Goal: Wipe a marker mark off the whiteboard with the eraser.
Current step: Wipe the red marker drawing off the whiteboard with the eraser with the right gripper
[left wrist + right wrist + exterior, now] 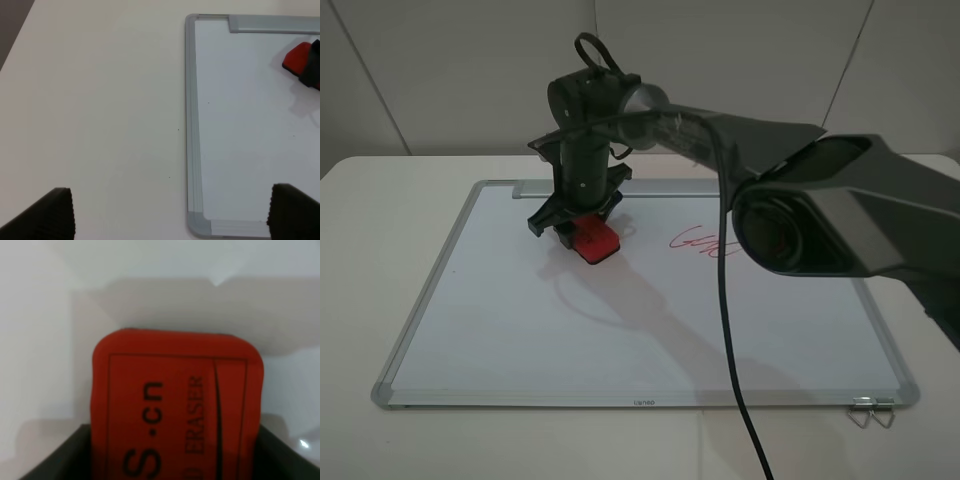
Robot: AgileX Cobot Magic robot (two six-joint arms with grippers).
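— Where was the eraser (597, 243) found?
— It was set on the whiteboard (520, 340), toward its far left part, clamped in the right gripper (582, 230). A red top with black lettering was seen.
— And nearby?
— A red scribble (695, 240) was partly hidden by the right arm (840, 200), and a metal clip (872, 411) was fixed at the near right corner. The left gripper (175, 212) was held wide open over the desk (100, 100), with nothing in it.

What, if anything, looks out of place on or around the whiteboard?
Only a small wire clip lying at the whiteboard's near right corner stands out. The eraser sits straight in the right tool.
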